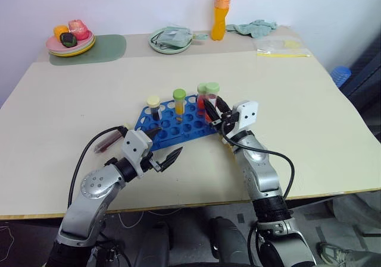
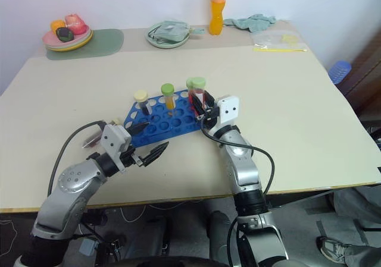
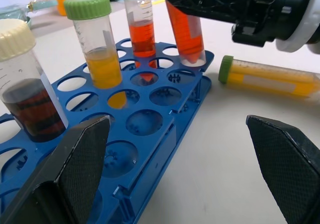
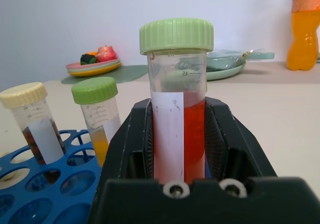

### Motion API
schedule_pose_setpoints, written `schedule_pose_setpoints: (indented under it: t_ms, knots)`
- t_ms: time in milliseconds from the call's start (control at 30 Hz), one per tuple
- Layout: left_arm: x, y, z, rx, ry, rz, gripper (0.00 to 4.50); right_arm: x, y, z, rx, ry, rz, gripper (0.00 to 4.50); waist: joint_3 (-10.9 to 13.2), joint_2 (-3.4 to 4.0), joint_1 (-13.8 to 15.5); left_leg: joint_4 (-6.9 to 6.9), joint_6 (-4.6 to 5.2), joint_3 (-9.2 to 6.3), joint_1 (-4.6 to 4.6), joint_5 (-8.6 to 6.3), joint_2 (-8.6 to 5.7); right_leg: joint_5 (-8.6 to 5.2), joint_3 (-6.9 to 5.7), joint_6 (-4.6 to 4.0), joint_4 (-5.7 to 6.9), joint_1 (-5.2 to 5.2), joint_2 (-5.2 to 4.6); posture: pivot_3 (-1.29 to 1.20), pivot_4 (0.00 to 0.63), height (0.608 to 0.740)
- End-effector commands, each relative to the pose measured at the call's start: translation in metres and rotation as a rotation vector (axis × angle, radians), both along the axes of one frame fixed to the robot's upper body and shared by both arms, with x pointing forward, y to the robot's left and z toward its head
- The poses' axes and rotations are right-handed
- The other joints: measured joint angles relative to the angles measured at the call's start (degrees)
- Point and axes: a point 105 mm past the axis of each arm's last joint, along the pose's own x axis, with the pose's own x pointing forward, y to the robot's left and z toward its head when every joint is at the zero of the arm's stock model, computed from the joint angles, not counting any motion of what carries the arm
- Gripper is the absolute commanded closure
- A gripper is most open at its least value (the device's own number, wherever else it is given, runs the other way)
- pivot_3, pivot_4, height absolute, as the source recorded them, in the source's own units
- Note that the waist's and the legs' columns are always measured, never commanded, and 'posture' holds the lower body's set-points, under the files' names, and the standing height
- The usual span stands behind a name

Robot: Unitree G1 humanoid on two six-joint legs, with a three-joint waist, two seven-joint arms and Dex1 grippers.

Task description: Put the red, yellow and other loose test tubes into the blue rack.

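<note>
The blue rack [image 1: 178,124] lies mid-table. Upright in it are a cream-capped dark tube [image 1: 153,107], a green-capped yellow tube [image 1: 179,103] and a green-capped red tube [image 3: 141,32]. My right gripper [image 1: 215,113] is shut on a second green-capped red tube [image 4: 176,99], held upright; its lower end sits in a hole at the rack's right end [image 3: 186,39]. A loose yellow tube [image 3: 272,77] lies on the table beside that end. A dark red tube [image 1: 107,141] lies left of the rack. My left gripper [image 1: 166,145] stands open at the rack's near edge, holding nothing.
Along the back of the table are a plate of fruit [image 1: 70,39] on a green mat [image 1: 104,46], a plate holding a cloth [image 1: 171,40], an orange drink bottle [image 1: 221,11], a crumpled cloth [image 1: 253,27] and a plastic bag [image 1: 281,46].
</note>
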Motion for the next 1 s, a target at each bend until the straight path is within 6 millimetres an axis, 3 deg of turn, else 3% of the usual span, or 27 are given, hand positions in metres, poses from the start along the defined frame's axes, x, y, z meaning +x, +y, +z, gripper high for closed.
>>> schedule_pose_setpoints:
  t_ms: [33, 100, 200, 333, 367, 500, 700, 833, 933, 1000]
  knots:
    - [-0.002, -0.003, 0.011, -0.008, -0.041, -0.018, 0.0, 0.004, 0.002, 0.003, 0.0, -0.028, -0.007, 3.33, 0.0, 0.0, -0.01, 0.0, 0.0, 0.0, 0.01, 0.0, 0.0, 0.0, 0.0, 0.0, 0.0, 0.0, 0.0, 0.0, 0.15, 0.74]
    - [-0.002, -0.003, 0.01, -0.009, -0.042, -0.017, 0.0, 0.004, 0.004, 0.003, 0.011, -0.03, 0.015, 3.33, 0.0, 0.0, -0.02, 0.0, 0.0, 0.0, 0.02, 0.0, 0.0, 0.0, 0.0, 0.0, 0.01, 0.01, 0.0, 0.0, 0.15, 0.74]
    - [-0.002, -0.002, 0.01, -0.008, -0.041, -0.013, 0.0, 0.002, 0.003, 0.008, 0.021, -0.05, 0.025, 2.21, 0.0, 0.0, -0.02, 0.0, 0.0, 0.0, 0.04, 0.0, 0.0, 0.0, 0.0, 0.0, 0.01, 0.04, 0.01, 0.0, 0.15, 0.74]
    - [-0.002, -0.002, 0.009, -0.011, -0.041, -0.009, 0.0, -0.003, -0.001, 0.019, -0.004, -0.091, 0.031, 0.23, 0.0, 0.0, -0.01, 0.0, 0.0, 0.0, 0.04, 0.0, 0.0, 0.0, 0.0, 0.0, 0.0, 0.03, 0.0, 0.0, 0.15, 0.74]
    - [-0.002, -0.002, 0.009, -0.012, -0.04, -0.009, 0.0, -0.004, -0.002, 0.021, -0.012, -0.099, 0.034, 0.02, 0.0, 0.0, 0.0, 0.0, 0.0, 0.0, 0.04, 0.0, 0.0, 0.0, 0.0, 0.0, 0.0, 0.03, 0.0, 0.0, 0.15, 0.74]
    - [-0.002, -0.005, 0.008, -0.019, -0.038, -0.014, 0.0, -0.011, -0.008, 0.03, -0.064, -0.125, 0.056, 0.02, 0.0, 0.0, 0.06, 0.01, 0.0, 0.0, 0.02, 0.0, 0.0, 0.0, 0.0, 0.0, 0.0, 0.04, -0.01, 0.0, 0.15, 0.74]
    - [-0.003, -0.006, 0.007, -0.028, -0.033, -0.021, 0.0, -0.037, -0.037, 0.048, -0.152, -0.07, 0.182, 0.02, 0.0, 0.01, 0.31, 0.02, 0.0, 0.0, 0.0, 0.0, -0.01, 0.0, 0.0, 0.0, -0.02, 0.04, -0.03, 0.0, 0.15, 0.74]
    - [-0.004, -0.007, 0.004, -0.031, -0.02, -0.032, 0.0, -0.054, -0.059, 0.052, -0.174, 0.144, 0.303, 0.02, 0.0, 0.0, 0.31, 0.03, 0.01, -0.01, 0.0, 0.0, -0.01, 0.0, 0.0, 0.0, -0.02, 0.05, -0.02, 0.0, 0.15, 0.74]
    - [-0.006, -0.012, 0.002, -0.028, -0.001, -0.073, 0.0, -0.064, -0.075, 0.035, -0.378, 0.366, 0.321, 0.02, 0.01, 0.01, 0.31, 0.02, 0.02, -0.01, 0.0, -0.01, 0.0, -0.01, 0.0, -0.01, -0.04, 0.07, -0.01, 0.0, 0.15, 0.74]
    - [-0.013, -0.021, -0.003, -0.013, 0.03, -0.151, 0.0, -0.069, -0.075, 0.025, -0.461, 0.56, 0.339, 0.02, 0.0, 0.0, 0.04, 0.05, 0.03, 0.0, 0.01, -0.01, 0.0, -0.01, -0.01, -0.02, -0.05, 0.08, 0.01, 0.0, 0.15, 0.74]
